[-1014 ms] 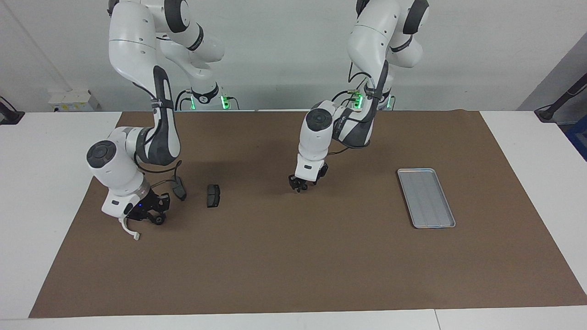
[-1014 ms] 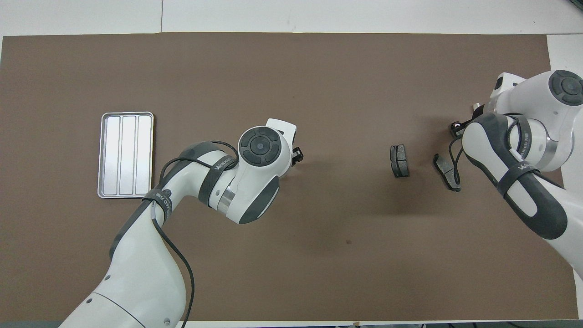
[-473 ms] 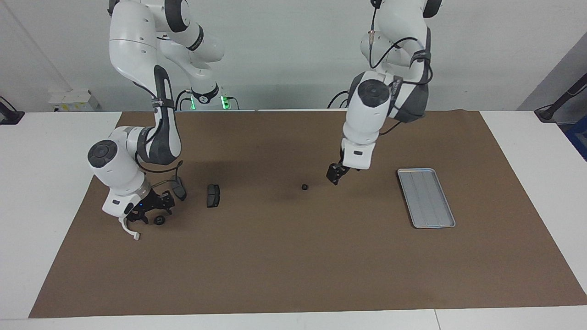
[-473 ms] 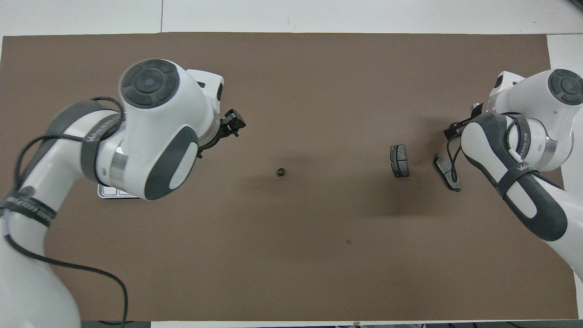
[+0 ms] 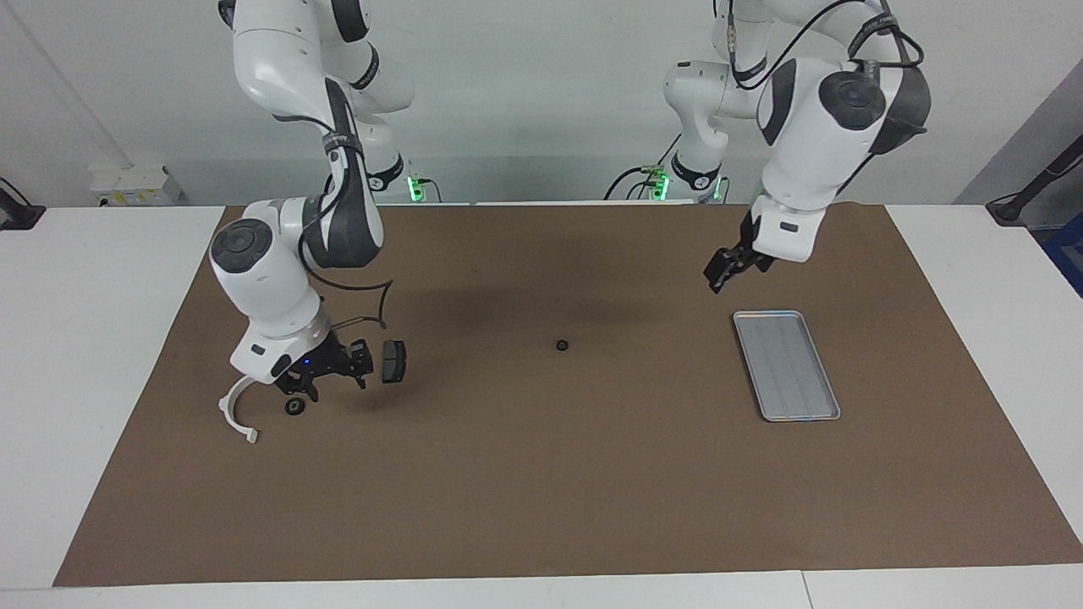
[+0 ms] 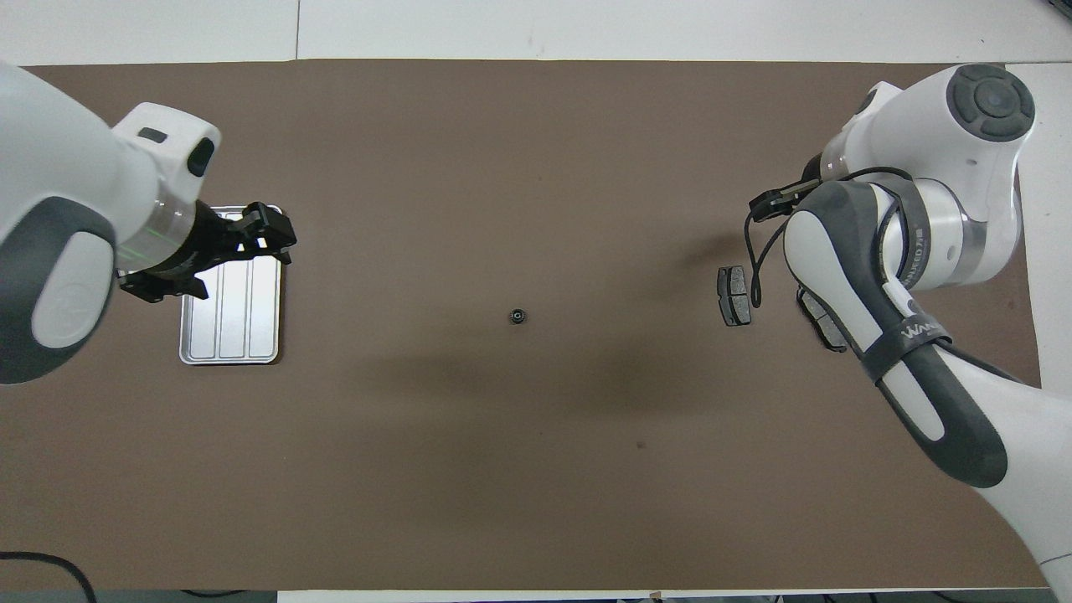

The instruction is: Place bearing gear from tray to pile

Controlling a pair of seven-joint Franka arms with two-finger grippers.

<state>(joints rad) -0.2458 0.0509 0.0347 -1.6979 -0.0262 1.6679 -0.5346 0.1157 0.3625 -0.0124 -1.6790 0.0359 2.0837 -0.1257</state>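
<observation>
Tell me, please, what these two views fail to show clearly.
- Overhead view: the right arm covers the white bracket and part of one brake pad.
- Facing view: the right hand hides that pad.
- Both views: the small dark part is too small to identify.

Wall: plain pale grey-white surface (image 5: 525, 93) across the top of the facing view, evenly lit.
Table: white top (image 5: 93, 279), showing as bare margins at the left and right of the facing view, with a seam visible along the lower edge at the lower right.
Mat: brown sheet (image 5: 541, 474) covering most of the table, its edges straight, soft shadows near its centre.
Box: small white unit (image 5: 135, 184) against the wall at the upper left.
Dark mounts: black clamp-like pieces at the left edge (image 5: 17, 211) and upper right (image 5: 1028, 190) of the facing view.
Blue object: sliver (image 5: 1070, 254) at the right edge.
</observation>
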